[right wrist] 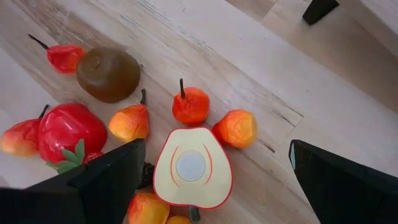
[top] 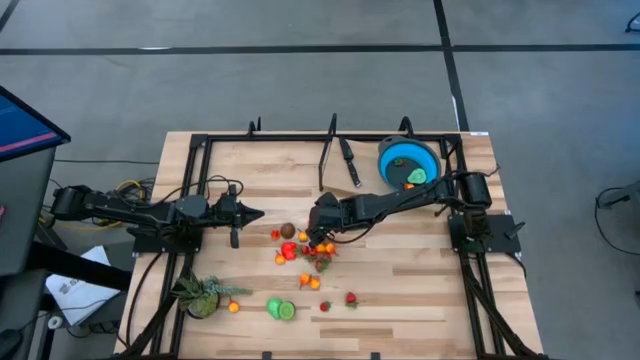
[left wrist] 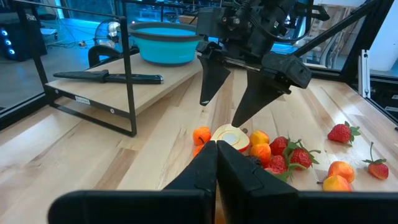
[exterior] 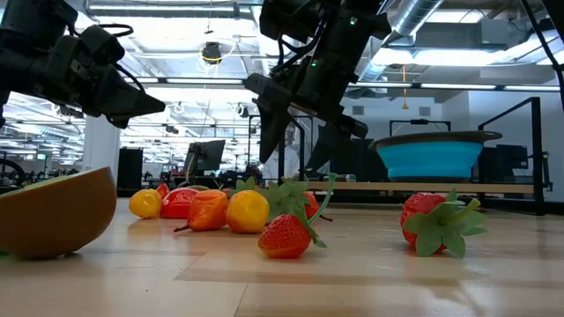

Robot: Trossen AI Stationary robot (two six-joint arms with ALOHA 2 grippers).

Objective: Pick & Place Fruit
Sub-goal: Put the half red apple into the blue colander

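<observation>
Directly under right gripper (right wrist: 211,171), jaws wide & hovering mid-table: cut half-fruit (right wrist: 192,168), face up, stem end away from bowl (top: 408,160); left gripper (top: 252,213) shut, off to side, farther away.

The surface (top: 400,290) is pale wood with visible plank grain, framed by black rails. The fruit (top: 300,248) is red, orange and yellow, with a brown piece (right wrist: 108,74), a halved piece (right wrist: 192,168) showing a cream face, red rim and pale round centre, and bright green pieces (top: 281,310). The bowl (top: 403,160) is blue with a dark rim, and the knife (top: 349,161) is black.
</observation>
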